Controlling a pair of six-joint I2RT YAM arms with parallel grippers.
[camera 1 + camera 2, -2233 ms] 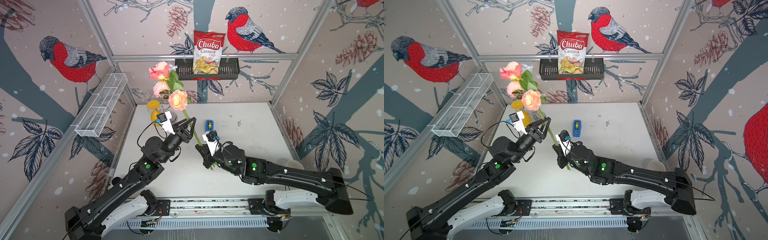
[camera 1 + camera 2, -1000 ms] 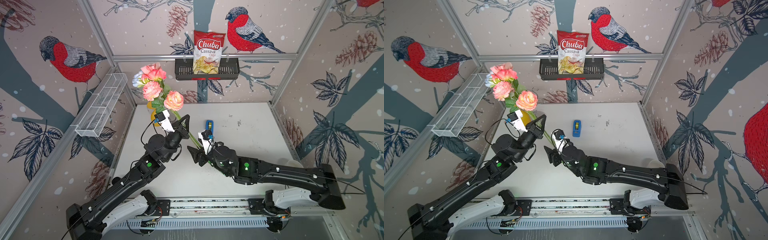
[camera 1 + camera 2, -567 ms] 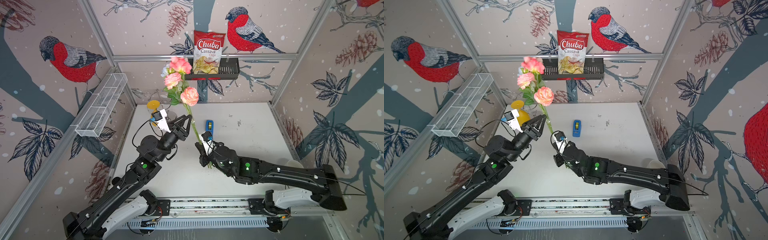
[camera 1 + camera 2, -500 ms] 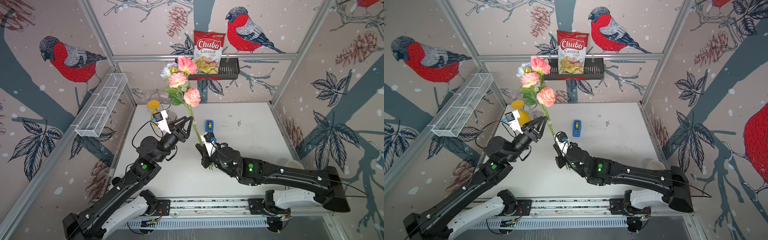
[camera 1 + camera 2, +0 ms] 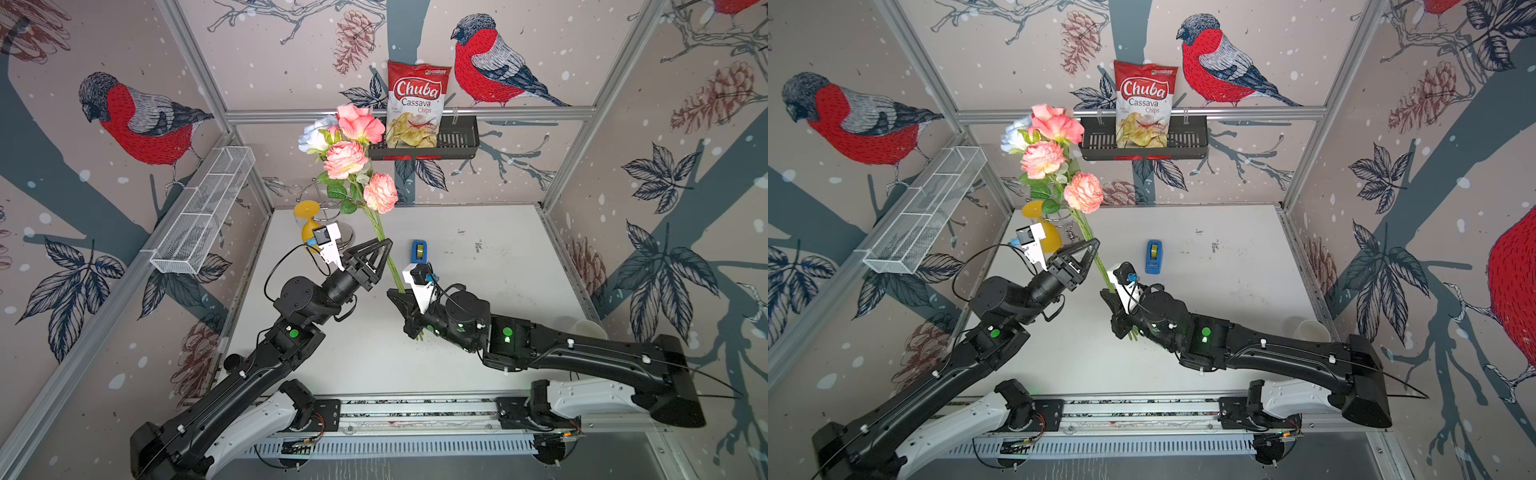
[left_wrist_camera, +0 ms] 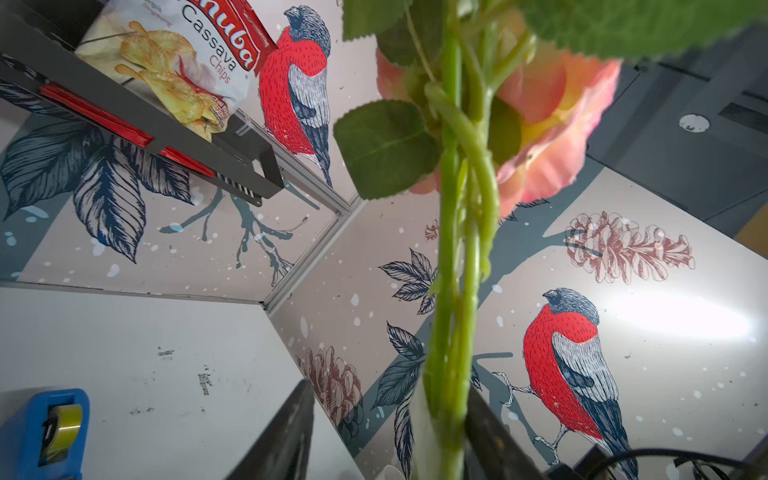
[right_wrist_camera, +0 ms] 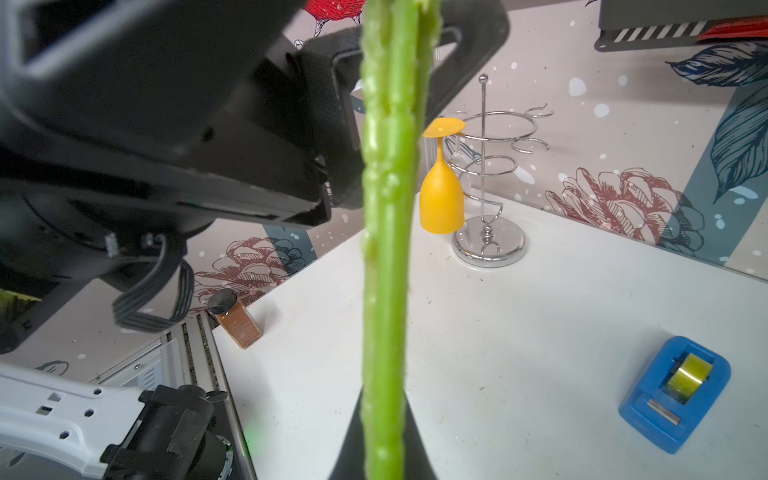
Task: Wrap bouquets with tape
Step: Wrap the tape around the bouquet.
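The bouquet [image 5: 353, 166] is a small bunch of fabric-like pink and white blooms with serrated green leaves on long, thin, knobbly plastic-looking stems, standing nearly upright above the white tabletop [image 5: 498, 291] in both top views. The right gripper [image 5: 402, 300] is clamped on the lower part of the stems, its two dark fingers meeting tightly on the green bundle in the right wrist view. Higher up, the left gripper [image 5: 384, 254] has its black triangular fingers spread apart, the stems [image 6: 451, 332] passing between them close against one finger with a gap to the other, so it does not grip them. The tape [image 5: 1154, 249] is a small yellowish-clear roll seated in a blocky blue plastic dispenser [image 7: 675, 395] with rounded corners, sitting on the table near the right gripper, apart from both arms. A black slotted wall basket [image 5: 457, 143] on the back wall holds a glossy red and white bag of cassava chips [image 5: 415, 104]. A white wire-mesh tray [image 5: 203, 212] with several compartments hangs on the left wall; its contents cannot be made out. A yellow plastic goblet [image 7: 441, 195] hangs upside down on a chrome wire stand [image 7: 488, 241], and a small brown spice jar [image 7: 237, 320] with a black cap stands at the table's edge.
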